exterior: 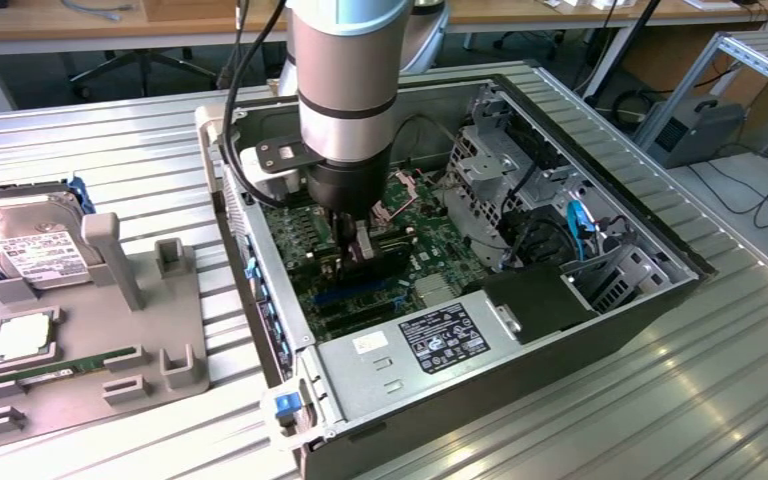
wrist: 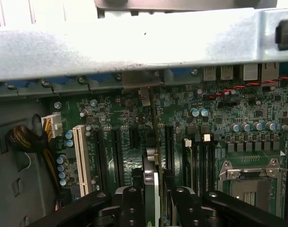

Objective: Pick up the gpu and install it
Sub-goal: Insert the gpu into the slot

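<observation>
End effector (wrist: 154, 201): fingers (wrist: 130, 203) part-closed, clamping the gpu (wrist: 153, 182) edge-on between them. The gpu stands upright over the motherboard (wrist: 181, 123) slots, inside the open case (exterior: 598, 320) on the bench (exterior: 104, 140)

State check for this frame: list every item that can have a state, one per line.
gripper: shut on the gpu, lowered inside the case.
gpu: held on edge, upright over the motherboard slots.
computer case: side panel off, lying on the table.
hard drive: resting in the grey holder.
memory stick: lying in the grey holder.
</observation>
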You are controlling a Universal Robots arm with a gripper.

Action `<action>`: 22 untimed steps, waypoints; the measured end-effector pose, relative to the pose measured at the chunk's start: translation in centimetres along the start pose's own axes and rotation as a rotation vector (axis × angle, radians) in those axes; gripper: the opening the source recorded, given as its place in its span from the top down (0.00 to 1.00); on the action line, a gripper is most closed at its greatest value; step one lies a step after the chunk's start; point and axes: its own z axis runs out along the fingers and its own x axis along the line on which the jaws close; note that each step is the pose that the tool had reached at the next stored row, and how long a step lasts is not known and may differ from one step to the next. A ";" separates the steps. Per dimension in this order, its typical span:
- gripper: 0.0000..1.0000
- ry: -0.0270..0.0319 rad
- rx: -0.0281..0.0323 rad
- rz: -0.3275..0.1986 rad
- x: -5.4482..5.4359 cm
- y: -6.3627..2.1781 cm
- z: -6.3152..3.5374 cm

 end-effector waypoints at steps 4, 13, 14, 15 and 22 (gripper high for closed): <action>0.73 -0.0006 0.0001 -0.008 0.0 0.00 0.00; 0.73 -0.0007 0.0001 -0.009 0.1 0.00 0.11; 0.73 -0.0007 0.0001 -0.009 0.1 0.00 0.11; 0.73 -0.0007 0.0000 -0.009 0.1 0.00 0.12; 0.73 -0.0007 0.0001 -0.009 0.1 0.00 0.12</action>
